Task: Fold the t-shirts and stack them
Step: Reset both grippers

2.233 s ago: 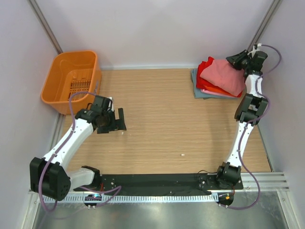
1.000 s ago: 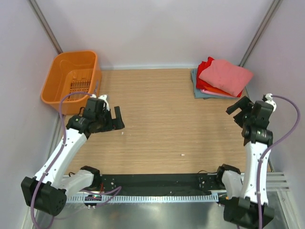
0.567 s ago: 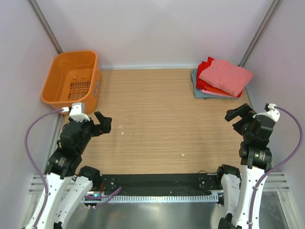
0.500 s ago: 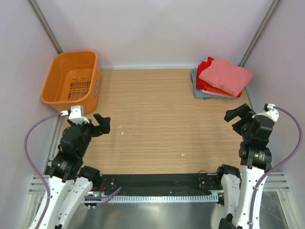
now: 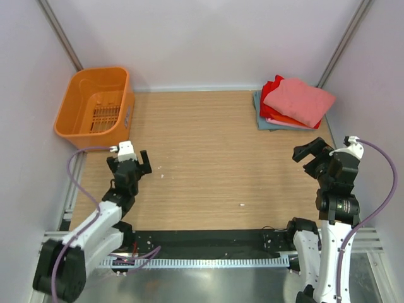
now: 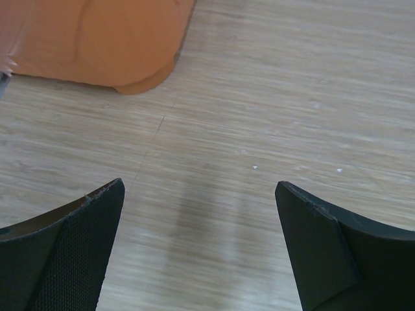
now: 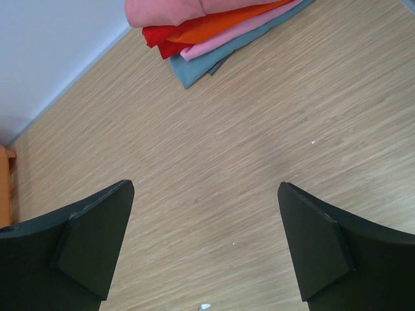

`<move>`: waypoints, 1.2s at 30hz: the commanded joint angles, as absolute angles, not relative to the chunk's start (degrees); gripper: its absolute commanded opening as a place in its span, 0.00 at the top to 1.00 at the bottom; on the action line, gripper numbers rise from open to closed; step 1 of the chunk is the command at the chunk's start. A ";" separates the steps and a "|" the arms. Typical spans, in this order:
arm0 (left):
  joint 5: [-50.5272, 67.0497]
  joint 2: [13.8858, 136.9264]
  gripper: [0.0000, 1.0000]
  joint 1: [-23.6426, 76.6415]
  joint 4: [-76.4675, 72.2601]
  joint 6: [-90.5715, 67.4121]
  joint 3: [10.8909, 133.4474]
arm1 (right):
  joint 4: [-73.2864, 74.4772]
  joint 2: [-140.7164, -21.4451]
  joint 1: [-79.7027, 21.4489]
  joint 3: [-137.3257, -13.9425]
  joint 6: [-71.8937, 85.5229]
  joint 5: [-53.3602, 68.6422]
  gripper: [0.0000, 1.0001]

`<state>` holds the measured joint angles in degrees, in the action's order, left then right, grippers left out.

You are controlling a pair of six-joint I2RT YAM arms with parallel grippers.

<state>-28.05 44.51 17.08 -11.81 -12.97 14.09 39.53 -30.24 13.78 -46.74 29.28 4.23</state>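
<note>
The folded t-shirts lie in one stack [image 5: 291, 104] at the table's far right corner, a salmon-pink one [image 5: 302, 100] on top. Under it show bright red [image 7: 170, 35], orange [image 7: 224, 24], pale pink [image 7: 241, 38] and grey-blue [image 7: 194, 65] layers. My right gripper [image 5: 310, 156] hovers well in front of the stack, open, with only bare wood between its fingers [image 7: 97, 233]. My left gripper [image 5: 129, 163] is low over the table's left side, open and holding nothing, its fingers [image 6: 78, 240] wide apart.
An orange plastic basket [image 5: 95, 106] stands at the far left corner, just beyond my left gripper; its rounded wall [image 6: 97, 39] fills the top left of the left wrist view. Small white specks [image 5: 242, 204] lie on the wooden table [image 5: 208, 158]. Walls enclose three sides.
The right arm has drawn back toward its base. The left gripper is still low near the table's left edge; the right has come away from the stack. The t-shirts have not moved.
</note>
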 commanded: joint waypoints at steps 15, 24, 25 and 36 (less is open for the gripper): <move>-6.16 79.54 0.09 7.12 -37.68 -0.54 25.06 | 40.34 -31.64 12.22 -46.49 30.50 4.39 0.00; -1.77 85.68 0.00 0.28 -58.17 -5.27 17.75 | 40.43 -31.64 12.13 -46.49 30.59 4.04 0.00; -1.76 85.87 0.00 0.18 -58.71 -5.80 17.84 | 40.43 -31.64 12.13 -46.41 30.59 4.13 0.00; -1.76 85.17 0.00 0.18 -57.48 -5.63 17.84 | 38.76 -32.08 12.13 -45.44 30.41 5.71 0.00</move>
